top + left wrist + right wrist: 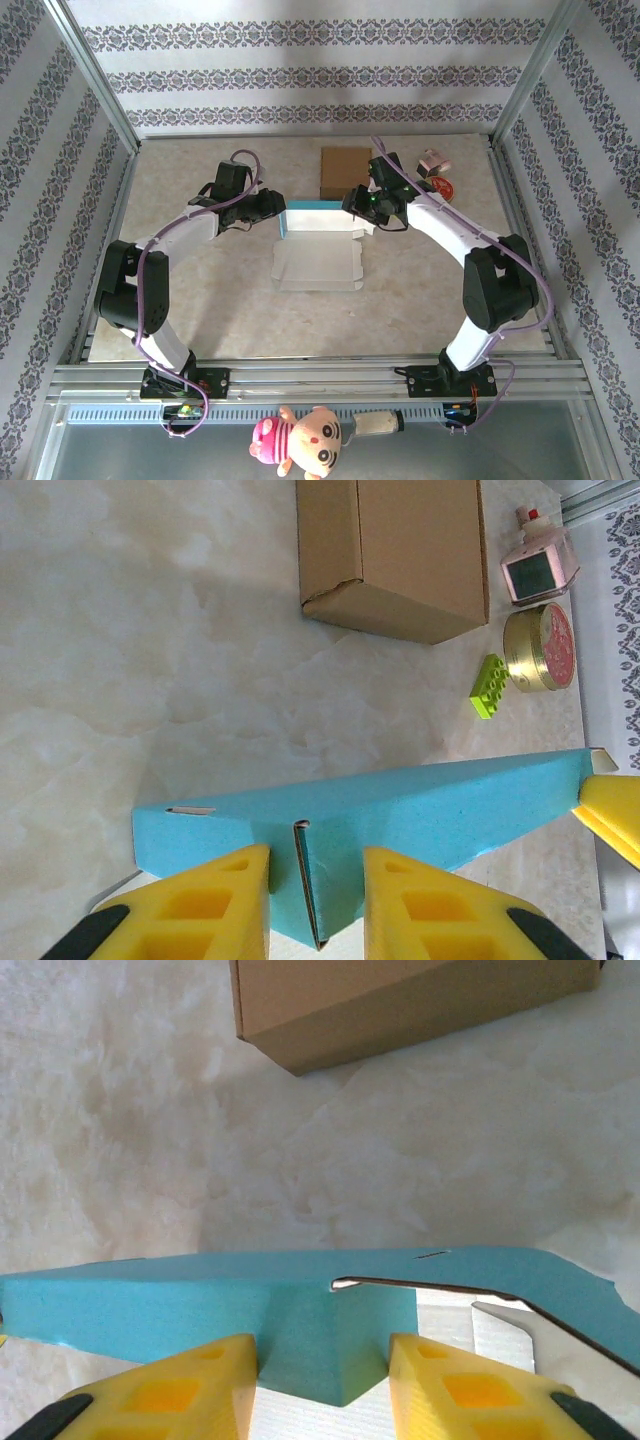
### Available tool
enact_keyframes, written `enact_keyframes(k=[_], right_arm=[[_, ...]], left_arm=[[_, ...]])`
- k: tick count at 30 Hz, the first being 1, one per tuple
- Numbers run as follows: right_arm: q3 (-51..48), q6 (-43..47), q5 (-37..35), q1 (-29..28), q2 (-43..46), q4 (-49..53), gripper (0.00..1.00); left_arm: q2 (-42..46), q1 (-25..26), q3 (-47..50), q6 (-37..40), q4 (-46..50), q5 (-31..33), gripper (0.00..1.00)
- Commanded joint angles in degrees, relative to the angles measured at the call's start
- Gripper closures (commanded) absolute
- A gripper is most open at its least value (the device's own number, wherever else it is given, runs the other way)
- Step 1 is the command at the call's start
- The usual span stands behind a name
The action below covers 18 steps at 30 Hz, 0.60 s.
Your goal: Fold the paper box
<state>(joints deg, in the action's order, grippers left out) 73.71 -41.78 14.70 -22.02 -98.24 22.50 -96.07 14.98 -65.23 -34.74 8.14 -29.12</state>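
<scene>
Top external: left end effector and right end effector pinch the paper box, blue wall raised.

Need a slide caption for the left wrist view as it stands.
Left pincer straddles a folded corner of the blue paper box on the marble table, brown carton beyond.

1. No legible text, brand or number anywhere.
2. Round tin, red lid: printing too small to read.
3. Pink bottle, front panel: blurred, unreadable.
4. Brown cardboard box and blue paper box: plain faces.
</scene>
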Motion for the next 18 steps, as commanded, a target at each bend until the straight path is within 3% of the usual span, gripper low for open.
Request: enact_keyframes(k=[1, 11, 16, 18], right_arm=[[0.6, -0.2, 1.7, -1.4, -1.4, -2.4, 0.67], [-1.1, -0.8, 2.3, -1.1, -0.7, -3.7, 0.86], [-1.9, 0.0, 2.6, -0.6, 1.5, -3.7, 0.74], [-2.4, 0.9, 3.0, -0.1, 3.6, -3.2, 0.61]], left_arm=[[0.7, 0.5, -0.1, 1.4, 0.9, -1.3, 0.74], [0.8, 0.5, -0.3, 1.3, 0.7, -1.0, 0.74], [0.7, 0.5, 0.2, 1.1, 0.2, -0.4, 0.74], [0.6, 0.6, 0.1, 1.5, 0.6, 0.1, 0.74]])
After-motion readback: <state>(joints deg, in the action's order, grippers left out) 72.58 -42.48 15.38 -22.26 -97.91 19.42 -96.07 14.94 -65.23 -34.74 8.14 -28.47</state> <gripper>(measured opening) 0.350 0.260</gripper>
